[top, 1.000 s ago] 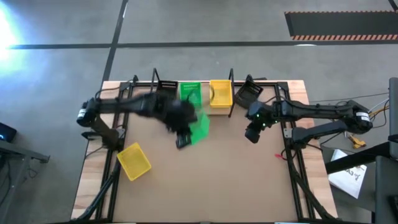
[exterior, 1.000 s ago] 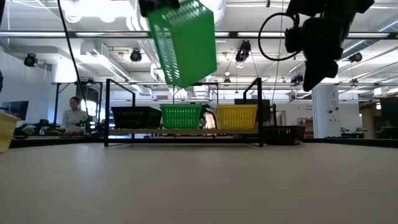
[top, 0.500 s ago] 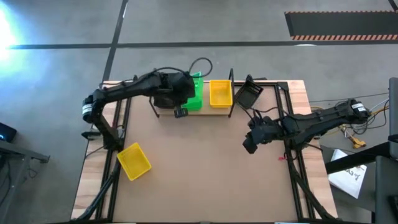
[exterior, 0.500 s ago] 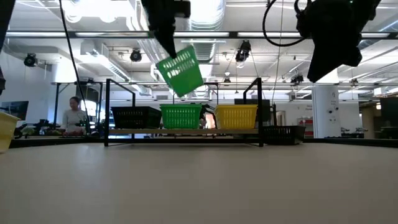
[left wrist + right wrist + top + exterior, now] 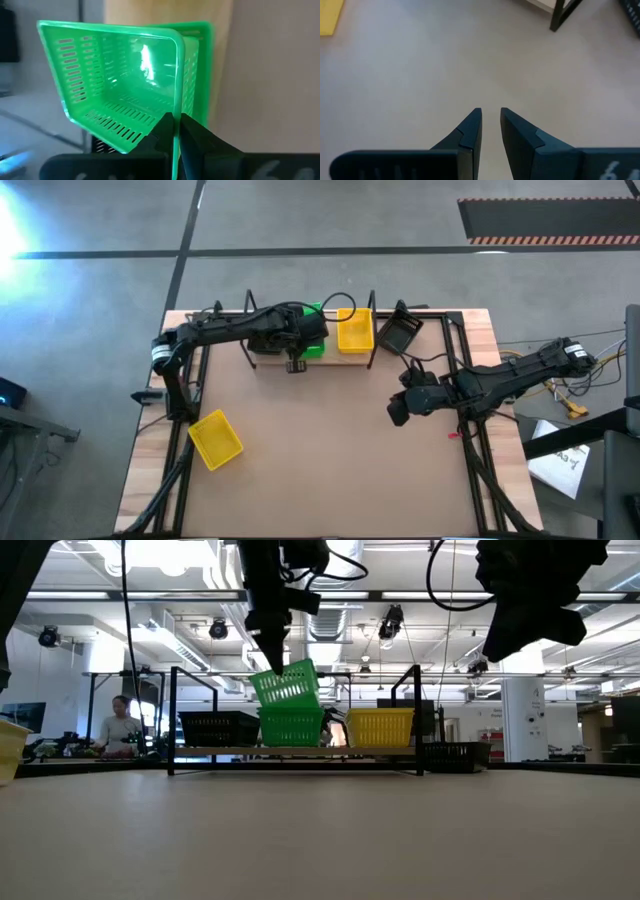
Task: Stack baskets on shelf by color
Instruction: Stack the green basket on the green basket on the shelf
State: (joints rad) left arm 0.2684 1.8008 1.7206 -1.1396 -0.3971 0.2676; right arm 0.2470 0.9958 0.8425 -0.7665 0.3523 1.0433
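Left gripper (image 5: 175, 131) pinches green basket (image 5: 286, 685) rim, tilted above the green one on shelf (image 5: 300, 751); may jam crooked when nesting.

A pale number, with a 6 in it, can be read on the right gripper.

A person (image 5: 118, 722), perhaps seated, shows behind the table (image 5: 320, 830).
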